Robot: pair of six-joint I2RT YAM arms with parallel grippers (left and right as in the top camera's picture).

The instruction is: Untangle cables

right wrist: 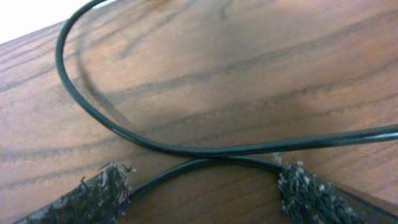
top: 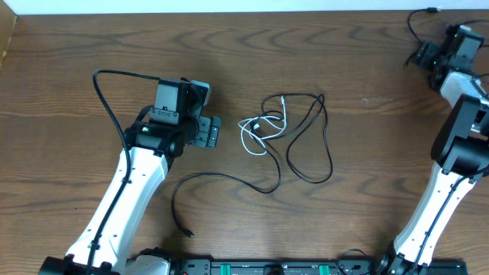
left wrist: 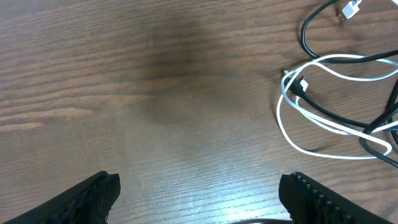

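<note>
The cables [top: 294,134] lie in a loose tangle at the table's middle. A white cable [top: 256,136] loops at the tangle's left side, crossed by black ones. One black cable [top: 221,177] trails to the front left and ends in a plug [top: 188,231]. My left gripper [top: 212,131] is open and empty just left of the tangle. In the left wrist view the white cable [left wrist: 298,118] and black cables [left wrist: 373,127] lie ahead to the right of my open fingers [left wrist: 199,190]. My right gripper [top: 422,55] is far off at the back right, open [right wrist: 199,180].
A thicker black cord [right wrist: 186,149] crosses the wood between and ahead of the right fingers; it also shows by the right arm in the overhead view [top: 411,23]. The left arm's own black cable [top: 107,99] arcs at the left. The table's back edge [top: 229,11] is close.
</note>
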